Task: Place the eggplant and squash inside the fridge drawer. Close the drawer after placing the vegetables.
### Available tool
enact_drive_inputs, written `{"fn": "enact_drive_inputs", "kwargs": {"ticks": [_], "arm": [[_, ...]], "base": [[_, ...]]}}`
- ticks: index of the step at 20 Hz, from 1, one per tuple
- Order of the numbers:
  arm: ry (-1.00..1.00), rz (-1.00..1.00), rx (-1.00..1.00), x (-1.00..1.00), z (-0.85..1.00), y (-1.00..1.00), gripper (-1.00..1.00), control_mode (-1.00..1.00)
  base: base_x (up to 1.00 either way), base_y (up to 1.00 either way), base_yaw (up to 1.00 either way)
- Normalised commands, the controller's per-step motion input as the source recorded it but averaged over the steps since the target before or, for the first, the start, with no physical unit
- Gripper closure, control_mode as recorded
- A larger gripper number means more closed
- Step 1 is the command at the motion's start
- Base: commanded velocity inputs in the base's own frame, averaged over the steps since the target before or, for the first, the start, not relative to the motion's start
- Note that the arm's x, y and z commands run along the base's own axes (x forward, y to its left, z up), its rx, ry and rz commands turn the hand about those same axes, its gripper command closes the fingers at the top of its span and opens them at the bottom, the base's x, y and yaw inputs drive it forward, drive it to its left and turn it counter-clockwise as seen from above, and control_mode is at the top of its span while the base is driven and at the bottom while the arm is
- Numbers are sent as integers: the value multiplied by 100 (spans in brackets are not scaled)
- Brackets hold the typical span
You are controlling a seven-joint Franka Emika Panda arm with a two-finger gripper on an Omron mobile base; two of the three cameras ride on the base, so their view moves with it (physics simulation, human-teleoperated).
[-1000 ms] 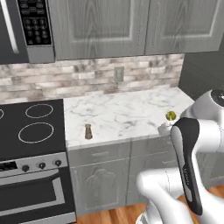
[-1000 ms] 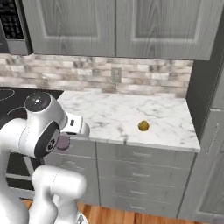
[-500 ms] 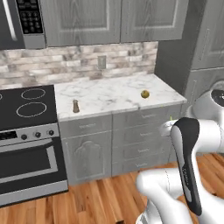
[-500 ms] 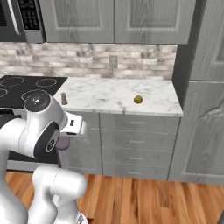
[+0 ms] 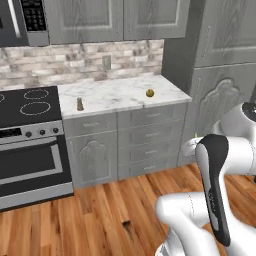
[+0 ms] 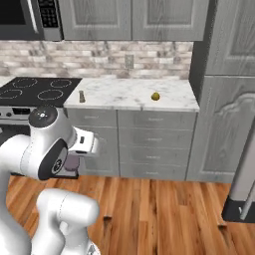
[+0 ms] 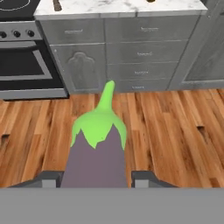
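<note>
My gripper (image 7: pixel 97 177) is shut on the eggplant (image 7: pixel 97 148), a dull purple body with a bright green cap and stem that points at the lower cabinets. In the right base view the eggplant (image 6: pixel 72 162) shows as a purple lump under my white wrist, well out from the counter and above the wood floor. A small yellow-green squash (image 5: pixel 149 93) lies on the marble counter (image 5: pixel 115 95) near its right end; it is also in the right base view, squash (image 6: pixel 155 96). The fridge drawer is out of view.
A brown pepper mill (image 5: pixel 79 104) stands on the counter's left part. The black stove (image 5: pixel 27 102) and oven lie to the left. Grey drawers (image 6: pixel 154 144) face me. Tall grey panels (image 6: pixel 224 114) rise on the right, with a dark edge (image 6: pixel 239 204) at the far right. Wood floor (image 7: pixel 166 127) lies between.
The whole picture has shifted: the base has backed away from the counter and turned right, so the wood floor and tall panels now show. The eggplant stays in my grip.
</note>
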Motion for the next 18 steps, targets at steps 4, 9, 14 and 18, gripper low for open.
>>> {"fn": "enact_drive_inputs", "kwargs": {"ticks": [4, 9, 14, 18], "arm": [[0, 0, 0, 0, 0, 0, 100, 100], [0, 0, 0, 0, 0, 0, 100, 100], [0, 0, 0, 0, 0, 0, 100, 100], [0, 0, 0, 0, 0, 0, 100, 100]], "base": [[-44, 2, -26], [-13, 19, -48], [18, 42, -61], [54, 54, -64]]}}
